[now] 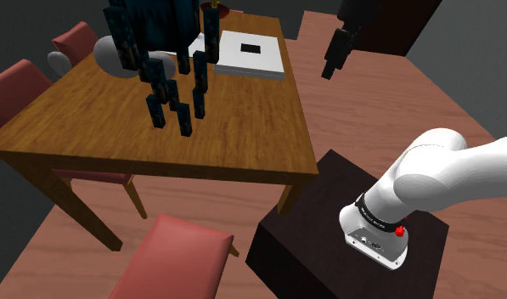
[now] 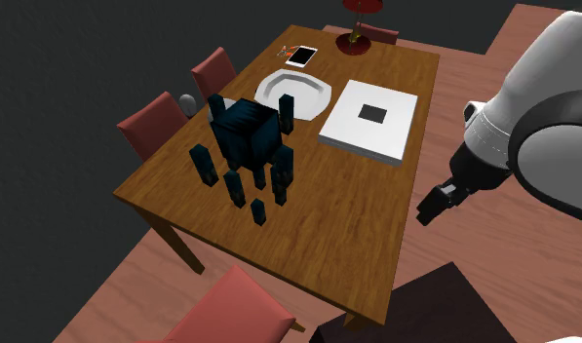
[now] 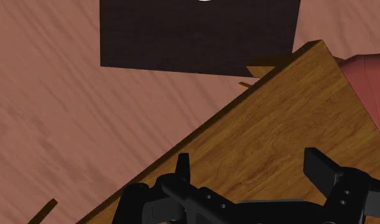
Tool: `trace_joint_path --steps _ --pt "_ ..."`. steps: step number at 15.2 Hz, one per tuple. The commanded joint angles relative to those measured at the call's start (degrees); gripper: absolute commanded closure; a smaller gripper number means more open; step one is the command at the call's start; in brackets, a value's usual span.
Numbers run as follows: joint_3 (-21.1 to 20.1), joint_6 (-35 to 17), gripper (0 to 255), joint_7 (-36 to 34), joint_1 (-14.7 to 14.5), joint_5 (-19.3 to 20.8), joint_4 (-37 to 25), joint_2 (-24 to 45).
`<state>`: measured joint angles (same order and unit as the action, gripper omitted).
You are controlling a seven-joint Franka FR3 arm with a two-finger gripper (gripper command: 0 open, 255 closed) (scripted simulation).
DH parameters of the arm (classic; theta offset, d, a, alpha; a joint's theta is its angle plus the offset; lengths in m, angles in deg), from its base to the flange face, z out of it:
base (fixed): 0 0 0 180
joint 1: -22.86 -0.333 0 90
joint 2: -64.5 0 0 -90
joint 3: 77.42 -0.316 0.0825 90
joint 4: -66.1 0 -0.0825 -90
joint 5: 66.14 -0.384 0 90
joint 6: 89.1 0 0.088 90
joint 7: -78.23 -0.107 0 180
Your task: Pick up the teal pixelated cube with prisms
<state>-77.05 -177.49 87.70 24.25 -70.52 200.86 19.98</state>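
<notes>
The teal pixelated cube [image 2: 246, 134] is a dark teal blocky body ringed by several dark upright prisms [image 2: 258, 210]. It stands on the wooden table [image 2: 328, 195], towards the side with the red chairs. In the shoulder view the cube [image 1: 162, 21] is at the top left, partly cut off by the frame. My black gripper [image 2: 428, 213] hangs in the air by the table's opposite long edge, well apart from the cube. It also appears as a dark shape, the gripper [image 1: 329, 70], past the table's far right corner. In the wrist view the gripper [image 3: 252, 172] is open, with the table edge [image 3: 246, 121] beneath it.
A white square box [image 2: 371, 119] with a dark centre, a white plate [image 2: 298, 93], a phone [image 2: 301, 56] and a red lamp [image 2: 356, 39] lie on the far half of the table. Red chairs [image 2: 154, 122] flank it; one chair [image 1: 179, 259] stands near the dark stand [image 1: 328, 246].
</notes>
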Motion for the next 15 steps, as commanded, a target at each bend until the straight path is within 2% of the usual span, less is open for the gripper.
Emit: trace_joint_path --steps 1,8,15 --pt "0.0 0.0 0 0.0 0.0 0.0 0.0 0.0" --pt "-5.9 -0.2 0 -3.9 -2.9 -2.4 -11.9 9.7" --pt "-11.8 1.2 0 -8.1 -4.9 -2.5 -26.1 20.2"
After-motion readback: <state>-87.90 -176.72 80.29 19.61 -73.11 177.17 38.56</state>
